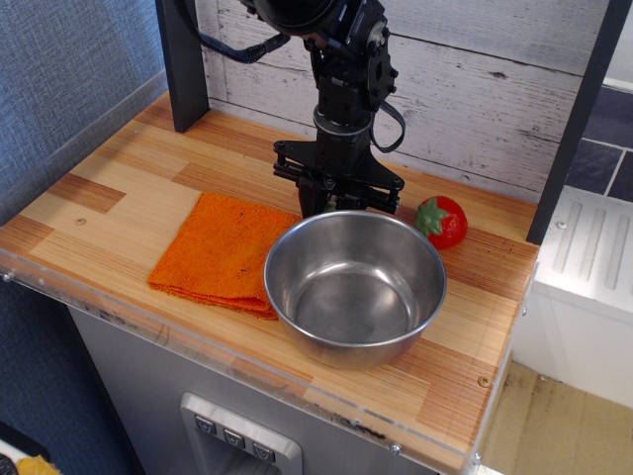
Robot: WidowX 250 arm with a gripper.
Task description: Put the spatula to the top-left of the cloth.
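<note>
One black robot gripper (336, 203) faces you behind the round steel bowl (354, 285), beside the square orange terry cloth (224, 253); its fingertips are hidden, so you cannot tell its opening.

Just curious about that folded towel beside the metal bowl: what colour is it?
The folded terry cloth is plain orange, seen clearly in the single overhead table view.

Gripper (337, 201) down behind the bowl (354, 285)
Cloth (223, 253) touches the bowl's left; strawberry (441, 221) far right.
</note>
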